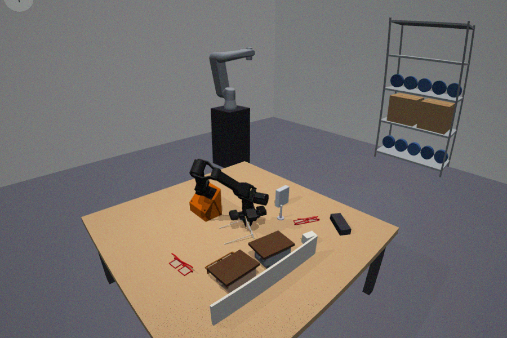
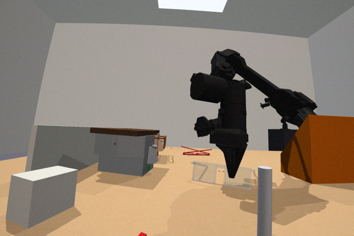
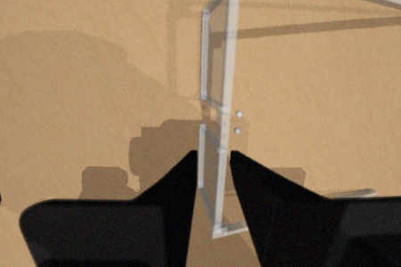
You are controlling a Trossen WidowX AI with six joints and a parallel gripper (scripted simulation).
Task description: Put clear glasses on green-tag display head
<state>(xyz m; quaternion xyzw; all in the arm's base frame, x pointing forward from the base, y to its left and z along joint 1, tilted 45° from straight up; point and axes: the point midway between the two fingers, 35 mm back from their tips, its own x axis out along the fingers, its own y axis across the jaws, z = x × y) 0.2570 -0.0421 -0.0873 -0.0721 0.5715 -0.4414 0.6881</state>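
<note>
The clear glasses stand low at the table top, temples spread toward the arm's base side; their front leans in the wrist view. My gripper points down, slightly open, with one lens side of the front between its fingers and gaps beside it. The grey display head with brown top has the green tag low on its front and wears no glasses. The other head wears brown glasses. Whether the lower rims touch the table is unclear.
A pale low wall runs behind both heads. A white block is beside the tagged head. A mirror-like panel on a post, two red glasses and a black box stand around.
</note>
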